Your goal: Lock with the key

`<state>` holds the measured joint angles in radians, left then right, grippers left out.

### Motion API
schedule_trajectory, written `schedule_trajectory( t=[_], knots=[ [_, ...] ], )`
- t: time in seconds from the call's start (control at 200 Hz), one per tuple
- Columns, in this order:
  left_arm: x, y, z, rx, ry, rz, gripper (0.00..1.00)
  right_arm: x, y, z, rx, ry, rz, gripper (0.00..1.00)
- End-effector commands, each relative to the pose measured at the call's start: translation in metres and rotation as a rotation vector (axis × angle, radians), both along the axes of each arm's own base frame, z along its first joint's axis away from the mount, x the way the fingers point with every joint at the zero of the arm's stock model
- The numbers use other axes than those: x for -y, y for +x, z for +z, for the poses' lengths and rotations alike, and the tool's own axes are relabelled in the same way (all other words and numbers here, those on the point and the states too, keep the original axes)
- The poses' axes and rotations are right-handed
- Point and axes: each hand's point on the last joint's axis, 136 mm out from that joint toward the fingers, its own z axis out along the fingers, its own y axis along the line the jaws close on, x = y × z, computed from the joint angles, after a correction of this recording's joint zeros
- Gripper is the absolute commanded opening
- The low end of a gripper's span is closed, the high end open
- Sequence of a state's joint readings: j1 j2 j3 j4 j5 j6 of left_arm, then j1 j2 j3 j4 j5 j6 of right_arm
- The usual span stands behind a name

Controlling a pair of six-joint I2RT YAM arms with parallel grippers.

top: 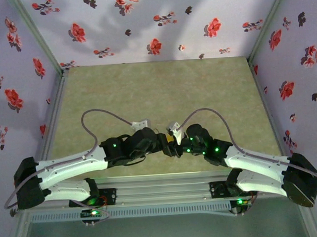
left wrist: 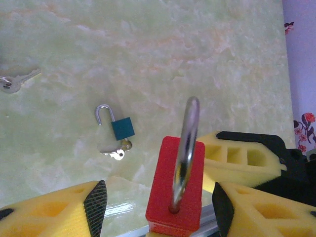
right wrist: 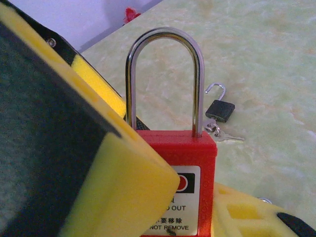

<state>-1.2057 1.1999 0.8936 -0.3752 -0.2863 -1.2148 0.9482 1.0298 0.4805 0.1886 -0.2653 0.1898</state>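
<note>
- Floral-papered walls [top: 143, 24] are seen on 3 sides of the work area.
- A pale green marbled table [top: 157, 92] is enclosed by them.
- The left arm [top: 70, 168] and right arm [top: 256, 164] are reached inward from the near edge, and their wrists are brought together over the near middle of the table.
- The right gripper [right wrist: 192, 197] is clamped on the body of the red padlock [left wrist: 165, 197], which is held upright and clear of the table.
- The left gripper [left wrist: 159, 202] is held with its jaws apart on either side of that padlock; 1 pad is kept near its body, the other well apart, and nothing is gripped by it.
- The red padlock's steel shackle is seated in the body at both legs, and a white label with printed text is carried on 1 face.
- A small dark padlock [left wrist: 122, 128] is laid on the table beyond, its shackle swung open.
- A key [left wrist: 116, 152] is lodged at its base.
- 1 loose key [left wrist: 15, 81] is laid well apart from it on the table.
</note>
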Motion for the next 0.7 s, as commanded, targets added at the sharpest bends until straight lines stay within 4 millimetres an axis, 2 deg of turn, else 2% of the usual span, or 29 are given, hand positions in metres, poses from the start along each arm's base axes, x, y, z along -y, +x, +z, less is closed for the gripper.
schedule_trajectory(
  t=[0.0, 0.695],
  knots=[
    [0.007, 0.0037, 0.0103, -0.002, -0.034, 0.006, 0.59, -0.0072, -0.0012, 0.0249, 0.055, 0.062, 0.026, 0.0],
    [0.0082, 0.0067, 0.009, -0.003, -0.036, 0.011, 0.37, -0.0117, -0.0087, 0.0238, 0.047, 0.061, 0.063, 0.0]
  ],
)
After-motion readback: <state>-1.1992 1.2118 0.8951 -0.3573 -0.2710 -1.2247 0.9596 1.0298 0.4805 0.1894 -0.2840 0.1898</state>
